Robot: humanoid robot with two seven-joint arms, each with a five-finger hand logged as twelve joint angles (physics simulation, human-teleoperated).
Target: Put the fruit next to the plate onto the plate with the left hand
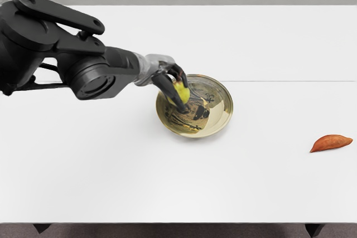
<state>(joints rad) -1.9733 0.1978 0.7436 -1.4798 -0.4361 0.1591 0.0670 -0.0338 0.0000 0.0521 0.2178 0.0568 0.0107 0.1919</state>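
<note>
A shiny gold plate [218, 116] sits on the white table a little right of centre. My left hand [174, 86] reaches in from the left and hangs over the plate's left rim. Its dark fingers [166, 88] are curled around a small yellow-green fruit [181, 91], which is held just above the plate's inner surface. Part of the fruit is hidden by the fingers. The right arm is out of sight.
An orange-brown sweet potato [331, 142] lies near the table's right edge, well away from the plate. The white table [111, 165] stretches wide in front, with its near edge along the bottom of the picture.
</note>
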